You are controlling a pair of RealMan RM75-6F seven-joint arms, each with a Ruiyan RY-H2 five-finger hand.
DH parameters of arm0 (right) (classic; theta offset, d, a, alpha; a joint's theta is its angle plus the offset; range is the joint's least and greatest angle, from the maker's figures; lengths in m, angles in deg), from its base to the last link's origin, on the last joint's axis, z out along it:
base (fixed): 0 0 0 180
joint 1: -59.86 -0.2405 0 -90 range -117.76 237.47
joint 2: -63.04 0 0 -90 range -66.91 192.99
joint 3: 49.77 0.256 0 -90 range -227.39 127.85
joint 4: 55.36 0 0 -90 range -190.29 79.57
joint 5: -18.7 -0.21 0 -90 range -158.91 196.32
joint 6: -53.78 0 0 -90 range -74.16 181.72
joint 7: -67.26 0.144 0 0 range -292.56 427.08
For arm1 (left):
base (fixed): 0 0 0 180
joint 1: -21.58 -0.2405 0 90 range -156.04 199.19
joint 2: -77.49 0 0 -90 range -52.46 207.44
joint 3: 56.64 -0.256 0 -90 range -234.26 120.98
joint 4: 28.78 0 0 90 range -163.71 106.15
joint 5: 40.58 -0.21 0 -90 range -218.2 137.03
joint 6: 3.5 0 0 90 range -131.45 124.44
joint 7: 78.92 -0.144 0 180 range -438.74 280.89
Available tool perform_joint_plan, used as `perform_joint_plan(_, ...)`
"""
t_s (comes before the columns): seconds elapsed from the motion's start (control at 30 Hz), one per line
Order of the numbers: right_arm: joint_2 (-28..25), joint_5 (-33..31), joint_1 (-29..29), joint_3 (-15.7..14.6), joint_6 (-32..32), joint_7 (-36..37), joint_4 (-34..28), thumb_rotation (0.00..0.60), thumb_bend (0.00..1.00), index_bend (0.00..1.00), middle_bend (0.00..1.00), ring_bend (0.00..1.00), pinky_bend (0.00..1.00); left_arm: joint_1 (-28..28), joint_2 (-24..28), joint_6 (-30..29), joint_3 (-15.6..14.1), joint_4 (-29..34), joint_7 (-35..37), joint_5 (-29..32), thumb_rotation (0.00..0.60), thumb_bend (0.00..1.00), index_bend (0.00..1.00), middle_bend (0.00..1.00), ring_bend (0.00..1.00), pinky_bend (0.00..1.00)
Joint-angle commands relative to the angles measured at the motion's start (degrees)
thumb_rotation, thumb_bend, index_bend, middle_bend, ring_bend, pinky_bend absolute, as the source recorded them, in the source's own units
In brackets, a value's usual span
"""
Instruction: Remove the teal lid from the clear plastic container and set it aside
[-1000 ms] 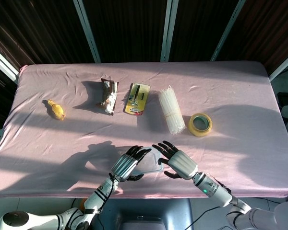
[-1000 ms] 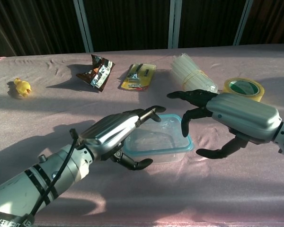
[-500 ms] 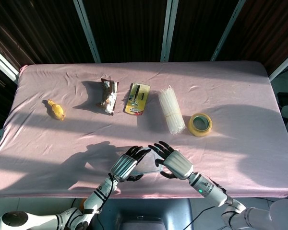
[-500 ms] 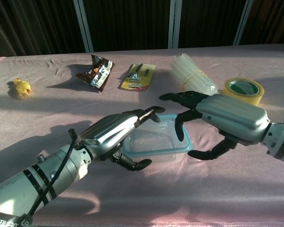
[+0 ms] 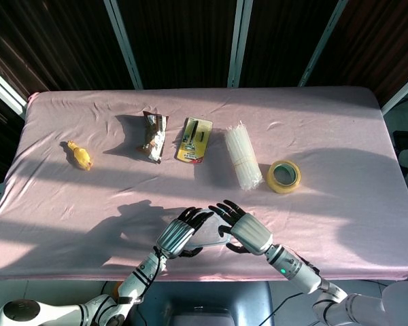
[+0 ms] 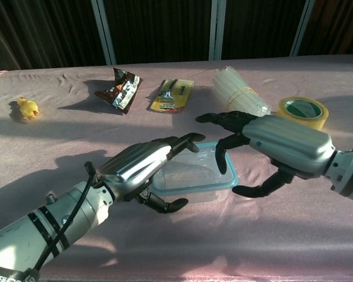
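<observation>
Clear plastic container (image 6: 194, 176) sitting near tabletop (image 5: 340, 204) edge, six o'clock, teal lid (image 6: 232, 176) on. Left hand (image 6: 142, 167) cupping its side, fingers apparently touching; right hand (image 6: 276, 147) hovering, fingers spread, released. Risk: container sliding off if lid sticking.

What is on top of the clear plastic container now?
The teal lid sits on the clear plastic container; both hands are at its sides. It looks empty inside.

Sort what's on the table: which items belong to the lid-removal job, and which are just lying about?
In the job: clear plastic container with its teal lid, left hand, right hand.

Lying about: yellow duck toy, snack wrapper, yellow carded razor pack, bundle of clear sticks, tape roll.
</observation>
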Motion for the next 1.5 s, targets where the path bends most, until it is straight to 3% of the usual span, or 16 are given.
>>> perform_joint_plan(0.03,-0.23,-0.18,-0.05,-0.05,-0.08,-0.21,-0.28,0.600,0.40,0.64,0.13,0.00,0.00,-0.02,-0.12,-0.10,-0.15,-0.32,0.01,-0.23,0.600,0.30,0.00,0.22,0.14,0.16)
perform_joint_plan(0.9,0.89,-1.66,-0.91,0.98,-0.67,-0.24,-0.58,0.600,0.40,0.65,0.14,0.00,0.00,-0.58,-0.65,-1.64,-1.55,-1.83,-0.03,-2.56,0.600,0.30,0.00,0.23,0.15,0.16)
perform_joint_plan(1.27,3.49,-1.12,-1.29,1.00,-1.66,-0.80,1.17,0.600,0.47,0.78,0.19,0.01,0.00,-0.72,0.41,-3.77,-1.44,-0.48,0.85,-4.38,0.600,0.31,0.00,0.23,0.15,0.13)
perform_joint_plan(1.5,4.38,-0.77,-1.15,1.05,-3.18,-0.08,2.66,0.600,0.52,0.85,0.21,0.03,0.00,-0.69,0.66,-5.64,-1.47,-1.49,4.28,-6.01,0.600,0.31,0.00,0.20,0.10,0.08)
